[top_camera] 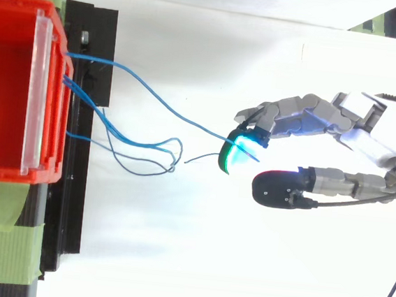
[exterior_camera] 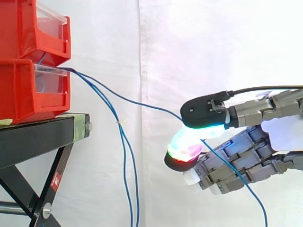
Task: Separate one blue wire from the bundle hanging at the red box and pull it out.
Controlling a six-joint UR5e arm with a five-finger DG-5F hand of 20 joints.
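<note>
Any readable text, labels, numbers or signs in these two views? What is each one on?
Nothing can be read.
Red sticker on the black stand, on its leg: white mark, too small to read.
Red bins, hand and the blue wire it pinches: no print seen.

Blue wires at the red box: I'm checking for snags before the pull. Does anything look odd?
Nothing stands out. One blue wire runs from the red box to the robot hand, which pinches it, apart from the other wires, which hang loose beside the stand. No knot or damage shows.
</note>
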